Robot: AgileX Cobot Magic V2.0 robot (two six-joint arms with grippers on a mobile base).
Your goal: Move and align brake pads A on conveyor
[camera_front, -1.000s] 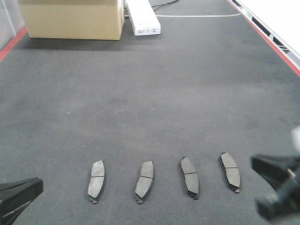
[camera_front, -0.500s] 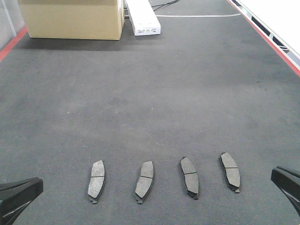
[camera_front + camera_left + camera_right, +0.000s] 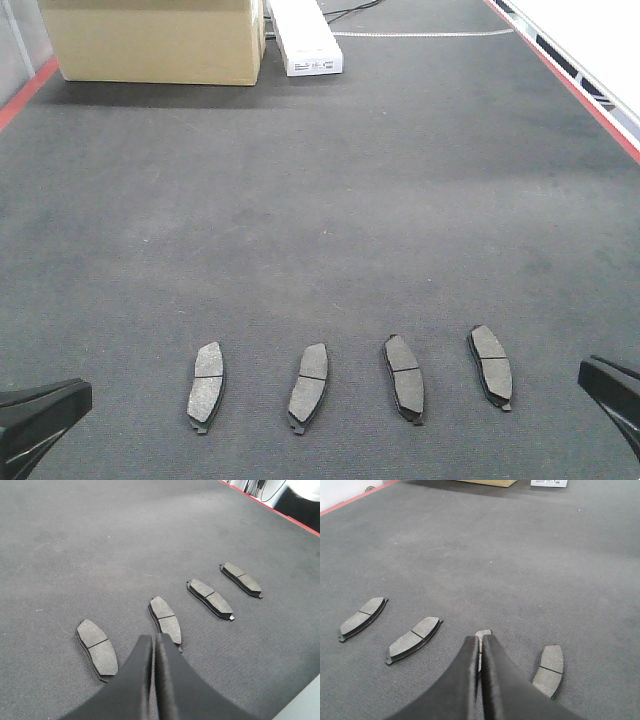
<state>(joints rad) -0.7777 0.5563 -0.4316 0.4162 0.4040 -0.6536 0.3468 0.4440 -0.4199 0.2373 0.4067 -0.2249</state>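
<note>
4 brake pads (image 3: 350, 375) lie side by side on the conveyor (image 3: 330, 200), cardboard box (image 3: 155, 40) far behind.

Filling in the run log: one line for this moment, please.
pads: four brake pads in row on conveyor | left gripper: shut, empty | right gripper: shut, empty | contact: none

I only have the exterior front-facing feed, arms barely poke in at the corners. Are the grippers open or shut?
Observer: The left gripper is shut, fingers pressed together, holding nothing.
Operator: Right one?
Observer: The right gripper is shut too, and empty.
Operator: Where does the right point?
Observer: In its wrist view its tip overlaps the second pad from the right; whether it touches, I cannot tell.
Operator: Left?
Observer: Its tip sits to the left of the leftmost pad.
</note>
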